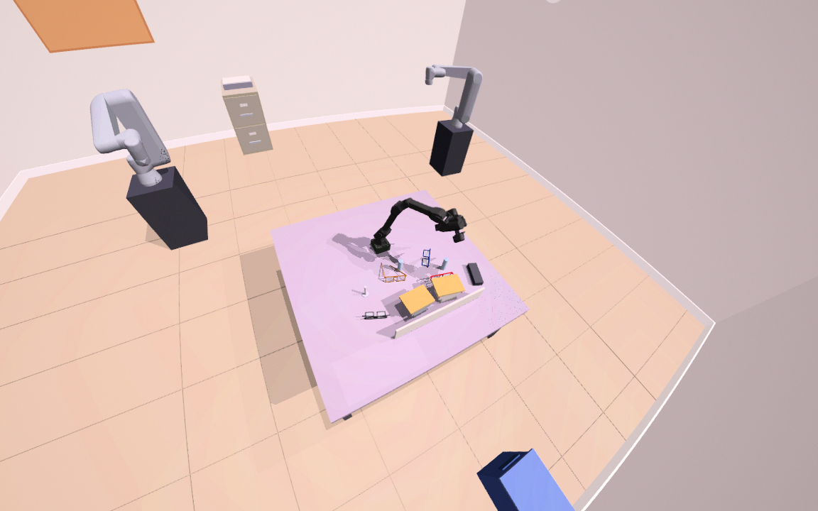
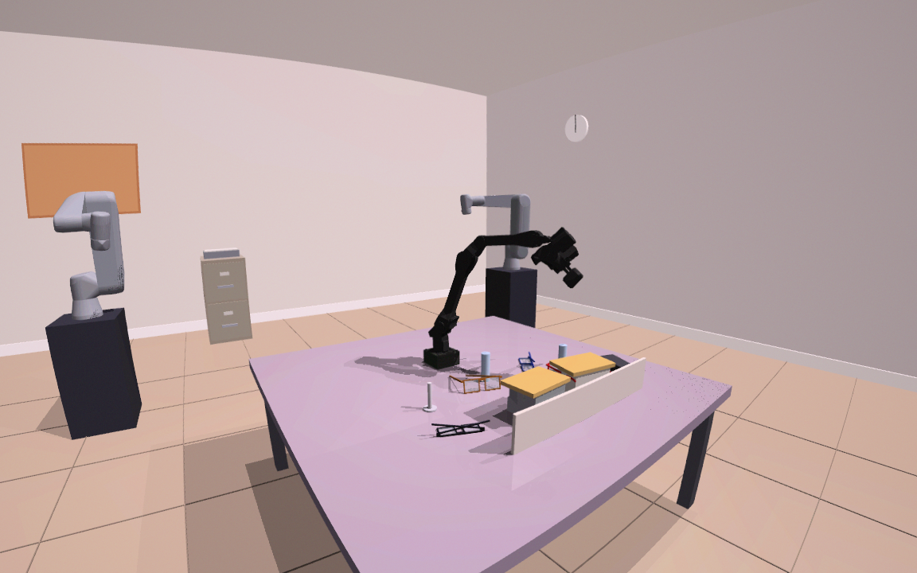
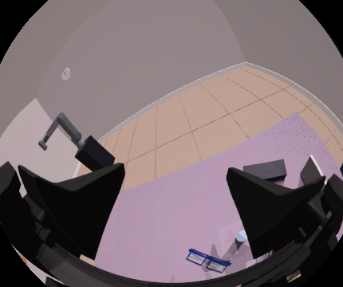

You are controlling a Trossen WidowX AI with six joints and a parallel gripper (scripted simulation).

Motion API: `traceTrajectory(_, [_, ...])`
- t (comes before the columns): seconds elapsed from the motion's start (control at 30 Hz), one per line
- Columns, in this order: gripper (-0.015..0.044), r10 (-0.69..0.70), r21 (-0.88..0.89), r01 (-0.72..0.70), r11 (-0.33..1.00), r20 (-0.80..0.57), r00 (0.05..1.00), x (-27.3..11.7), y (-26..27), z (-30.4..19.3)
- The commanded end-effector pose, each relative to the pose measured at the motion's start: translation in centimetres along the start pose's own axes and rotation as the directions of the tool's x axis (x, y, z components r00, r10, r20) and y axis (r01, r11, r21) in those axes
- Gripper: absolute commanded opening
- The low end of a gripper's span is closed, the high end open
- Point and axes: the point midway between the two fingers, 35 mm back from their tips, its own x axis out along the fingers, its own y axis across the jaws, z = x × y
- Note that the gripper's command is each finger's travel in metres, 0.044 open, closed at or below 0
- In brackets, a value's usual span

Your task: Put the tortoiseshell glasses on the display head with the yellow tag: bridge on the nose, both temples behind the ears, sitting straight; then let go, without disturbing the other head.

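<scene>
The tortoiseshell glasses [image 1: 394, 278] [image 2: 471, 380], orange-brown, stand on the lilac table in front of the arm's base, temples toward the base. Two grey blocks with orange-yellow tops, a left one [image 1: 416, 298] [image 2: 535, 382] and a right one [image 1: 448, 285] [image 2: 581, 364], stand side by side; they may be the display heads. Noses, ears and a yellow tag cannot be made out. My gripper [image 1: 459, 236] [image 2: 573, 276] [image 3: 177, 172] is open and empty, high above the table, beyond the right block and away from the glasses.
A low cream wall [image 1: 439, 313] [image 2: 575, 407] runs behind the blocks. Around are blue glasses [image 3: 209, 257], red glasses [image 1: 442, 275], black glasses [image 1: 374, 315] [image 2: 458, 430], a dark case [image 1: 475, 273] [image 3: 265, 171], pale blue cylinders [image 2: 485, 363] [image 2: 562, 350] and a white post [image 2: 429, 395].
</scene>
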Motion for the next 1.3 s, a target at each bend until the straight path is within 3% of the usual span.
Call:
traceTrajectory(0.0, [0.0426, 0.000, 0.000, 0.000, 1.000, 0.000, 1.000, 0.0, 0.0, 0.0])
traceTrajectory(0.23, [0.0440, 0.000, 0.000, 0.000, 1.000, 0.000, 1.000, 0.0, 0.0, 0.0])
traceTrajectory(0.3, [0.0387, -0.035, 0.063, 0.035, 0.997, -0.004, 0.999, -0.5, -1.0, -0.5])
traceTrajectory(0.43, [0.0282, -0.226, 0.413, 0.224, 0.883, -0.045, 0.973, -3.5, -6.2, -3.8])
traceTrajectory(0.53, [0.0204, -0.344, 0.622, 0.324, 0.713, -0.093, 0.934, -6.0, -9.4, -6.7])
traceTrajectory(0.67, [0.0200, -0.481, 0.836, 0.393, 0.384, -0.182, 0.858, -9.7, -12.9, -11.3])
traceTrajectory(0.83, [0.0200, -0.585, 0.935, 0.352, -0.040, -0.307, 0.751, -13.9, -15.5, -17.1])
traceTrajectory(1.07, [0.0200, -0.636, 0.833, 0.117, -0.540, -0.496, 0.591, -19.4, -16.7, -25.6])
traceTrajectory(1.27, [0.0200, -0.589, 0.560, -0.214, -0.801, -0.671, 0.450, -23.8, -15.5, -33.7])
